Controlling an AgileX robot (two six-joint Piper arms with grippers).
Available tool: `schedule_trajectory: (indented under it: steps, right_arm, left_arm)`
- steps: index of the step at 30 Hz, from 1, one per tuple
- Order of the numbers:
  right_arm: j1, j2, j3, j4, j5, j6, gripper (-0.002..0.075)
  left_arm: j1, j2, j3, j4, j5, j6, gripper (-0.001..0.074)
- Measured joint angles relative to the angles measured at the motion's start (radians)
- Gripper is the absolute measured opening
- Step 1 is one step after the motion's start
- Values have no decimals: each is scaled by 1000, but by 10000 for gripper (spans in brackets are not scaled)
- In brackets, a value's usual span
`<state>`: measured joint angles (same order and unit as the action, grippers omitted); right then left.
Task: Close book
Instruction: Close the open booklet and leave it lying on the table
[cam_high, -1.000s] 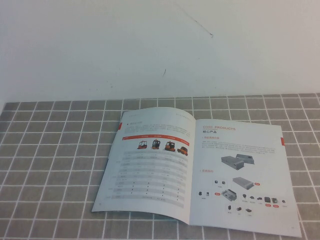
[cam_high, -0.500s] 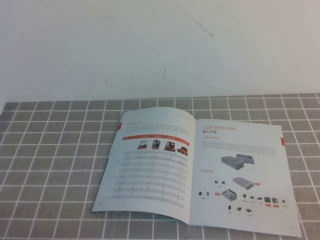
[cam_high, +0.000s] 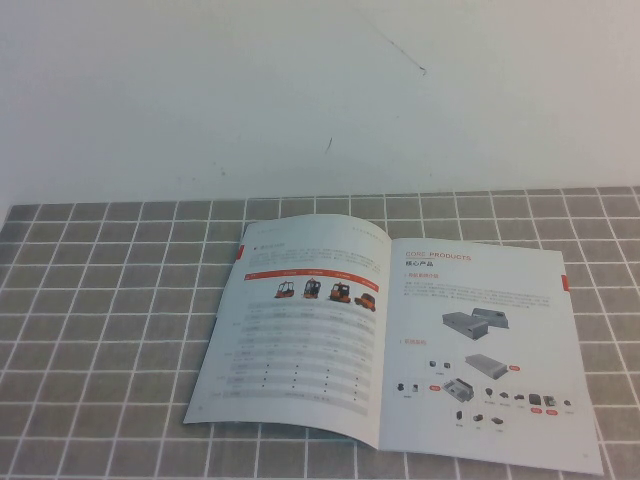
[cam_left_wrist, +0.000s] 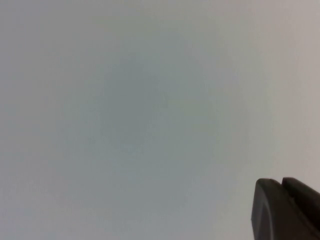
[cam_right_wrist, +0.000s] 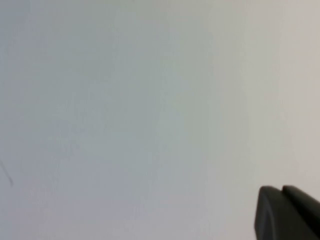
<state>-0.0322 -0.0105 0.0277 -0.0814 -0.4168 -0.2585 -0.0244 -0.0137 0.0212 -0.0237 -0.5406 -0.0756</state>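
High view: book (cam_high: 390, 340), a product catalogue, lies open and face-up on the counter (cam_high: 100, 300), centre to right of the frame, w/ its near edge close to the bottom of the frame. Spine runs roughly away from the robot. Left page (cam_high: 300, 330) arches up a bit toward the spine; it shows a row of small orange forklifts (cam_high: 325, 292) over a spec table. Right page (cam_high: 480, 350) lies flatter, headed "CORE PRODUCTS", w/ pics of grey boxes and small black parts below. A small red tab sits at its outer edge.

Counter is covered in a grey check pattern w/ white lines. Behind it, a plain white wall (cam_high: 300, 100) w/ a few faint marks.

Neither arm shows in the high view. Left wrist view: only a dark bit of the left hand (cam_left_wrist: 285, 210) in one corner, rest is blank pale surface. Right wrist view: same, a dark bit of the right hand (cam_right_wrist: 287, 212) against a blank pale surface. Can't tell whether either hand is wide or narrow. Both are away from the book; nothing touches it.
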Motion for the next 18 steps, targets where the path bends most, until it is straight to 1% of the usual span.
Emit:
schedule_trajectory:
  steps: [2,5,10,13,15,18]
  right_arm:
    - [0,0,0,0,-56,45,-1]
    - [0,-1,0,0,-111,90,-1]
    - [0,-1,0,0,-128,108,-1]
    - [0,-1,0,0,-128,114,-1]
    - [0,-1,0,0,-119,137,-1]
    - [0,-1,-26,0,-10,180,-1]
  left_arm:
    - [0,0,0,0,-113,0,-2]
    - [0,0,0,0,-233,0,-2]
    - [0,0,0,1,-347,2,-2]
    - [0,0,0,-7,-347,15,-2]
    - [0,0,0,-11,-318,23,-2]
    - [0,0,-10,4,-198,34,-2]
